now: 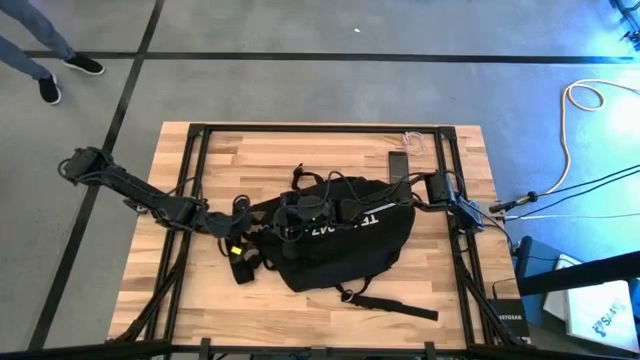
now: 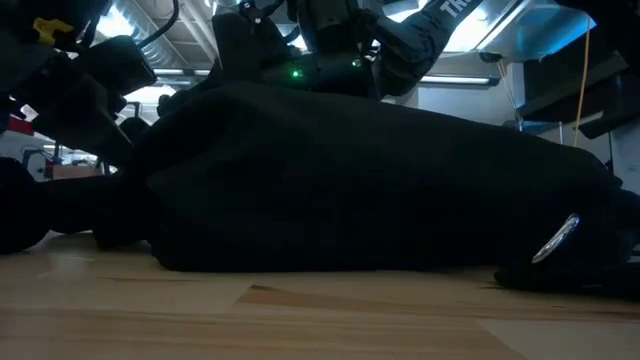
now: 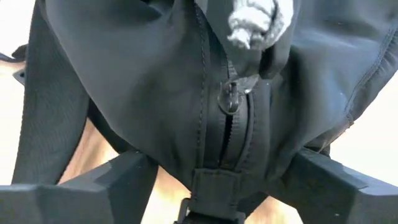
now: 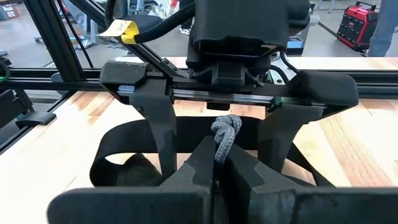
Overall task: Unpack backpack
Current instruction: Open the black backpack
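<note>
The black backpack point(image 1: 345, 250) lies on the wooden table, its body flat on the top point(image 2: 380, 190). A zipper point(image 3: 229, 130) with a metal pull point(image 3: 229, 98) runs along its left end, and a grey knotted cord point(image 4: 225, 132) hangs from that pull. My right gripper point(image 4: 217, 160) reaches over the backpack from the table's right and is shut on the cord. Facing it from the left, my left gripper point(image 3: 217, 165) is open, one finger point(image 3: 118, 180) on each side of the fabric at the zipper's end. My right gripper pinches the grey cord just below its knot point(image 4: 221, 148) between its two fingertips. The fingers come nearly level from the table's right. The knot stands free above them. I cannot tell whether my left gripper's fingers touch the backpack's fabric.
A flat black phone point(image 1: 398, 165) lies on the table behind the backpack. Straps point(image 1: 400, 305) trail from the backpack toward the near edge. Black frame rails point(image 1: 195, 170) run along the table's left and right sides. A person's feet point(image 1: 60, 75) show on the floor at far left.
</note>
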Available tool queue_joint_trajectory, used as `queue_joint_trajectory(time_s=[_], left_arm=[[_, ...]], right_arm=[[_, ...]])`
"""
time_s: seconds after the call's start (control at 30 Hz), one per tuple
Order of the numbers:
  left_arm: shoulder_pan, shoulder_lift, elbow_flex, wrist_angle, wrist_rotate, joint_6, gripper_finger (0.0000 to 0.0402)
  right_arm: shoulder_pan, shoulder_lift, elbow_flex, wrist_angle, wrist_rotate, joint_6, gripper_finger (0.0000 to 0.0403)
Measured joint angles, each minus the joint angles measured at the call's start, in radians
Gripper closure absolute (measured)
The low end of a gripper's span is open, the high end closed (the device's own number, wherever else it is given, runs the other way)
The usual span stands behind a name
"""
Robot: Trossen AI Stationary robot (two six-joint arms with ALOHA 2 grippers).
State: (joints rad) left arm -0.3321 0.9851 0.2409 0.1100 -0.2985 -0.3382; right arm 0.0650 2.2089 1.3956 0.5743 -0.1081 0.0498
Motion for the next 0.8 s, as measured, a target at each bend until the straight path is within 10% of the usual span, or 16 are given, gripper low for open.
queue_joint_trajectory(time_s=[0.5, 0.8], left_arm=[[0.0, 0.013, -0.001, 0.108, 0.071, 0.002, 0.0304], [-0.003, 0.013, -0.001, 0.11, 0.051, 0.002, 0.0331]], right_arm=[[0.0, 0.0, 0.001, 0.0, 0.0, 0.002, 0.0403], [0.0, -0.008, 0.0, 0.0, 0.0, 0.002, 0.0403]])
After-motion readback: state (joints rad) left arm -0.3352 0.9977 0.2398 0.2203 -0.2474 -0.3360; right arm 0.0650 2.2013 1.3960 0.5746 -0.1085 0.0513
